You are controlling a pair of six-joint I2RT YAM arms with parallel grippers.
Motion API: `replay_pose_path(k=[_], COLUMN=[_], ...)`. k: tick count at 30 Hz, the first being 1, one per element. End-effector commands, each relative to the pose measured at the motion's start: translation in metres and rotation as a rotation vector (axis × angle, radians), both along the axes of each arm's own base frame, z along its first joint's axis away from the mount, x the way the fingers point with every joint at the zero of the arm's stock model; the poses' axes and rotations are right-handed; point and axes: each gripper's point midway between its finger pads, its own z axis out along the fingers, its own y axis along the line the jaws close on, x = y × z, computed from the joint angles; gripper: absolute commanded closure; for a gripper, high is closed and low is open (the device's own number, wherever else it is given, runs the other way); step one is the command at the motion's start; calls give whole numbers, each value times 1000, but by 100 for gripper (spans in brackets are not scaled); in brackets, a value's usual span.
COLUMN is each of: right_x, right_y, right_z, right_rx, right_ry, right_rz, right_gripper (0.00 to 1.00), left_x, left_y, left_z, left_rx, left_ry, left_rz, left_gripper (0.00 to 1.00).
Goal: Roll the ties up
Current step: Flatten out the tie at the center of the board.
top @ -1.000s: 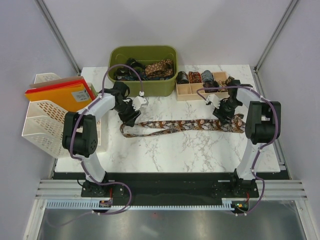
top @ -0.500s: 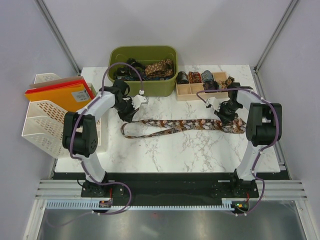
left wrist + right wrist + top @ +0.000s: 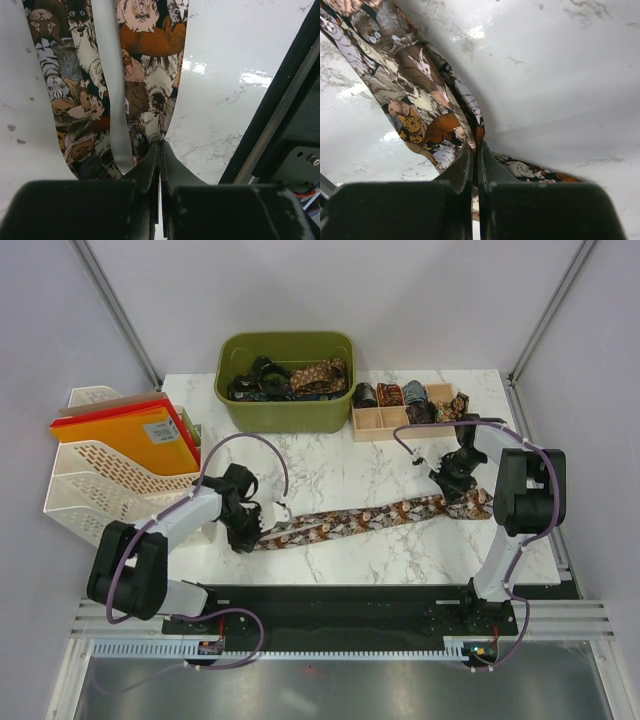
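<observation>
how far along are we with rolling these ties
Done: a few rolled ties sit in the wooden tray. In hand: one patterned tie is stretched across the table, the left gripper shut on one end and the right gripper on the other; no roll started. Left: this tie, plus the loose ties in the green bin.

Right gripper (image 3: 475, 150): dark jaws pressed together, pinching a fold of the tie (image 3: 415, 107). Fabric is brown, printed with cats and rabbits, and runs up-left from the pinch. Another stretch shows low right. White marbled counter (image 3: 560, 75) beneath, glossy.
</observation>
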Motion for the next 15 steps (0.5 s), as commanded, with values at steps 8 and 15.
replay_pose_path(k=[8,15], right_x=[-8,-7], right_y=[-5,-7], right_z=[14,15], right_rx=[-17,-29], right_ry=[-24,-52], right_rz=[-3,11], right_gripper=[100,100], left_x=[38,69], left_y=[-20,-24], left_z=[62,38], left_rx=[-127,-73], left_ry=[-275,-187], left_rz=[-51,-24], left_gripper=[39,12])
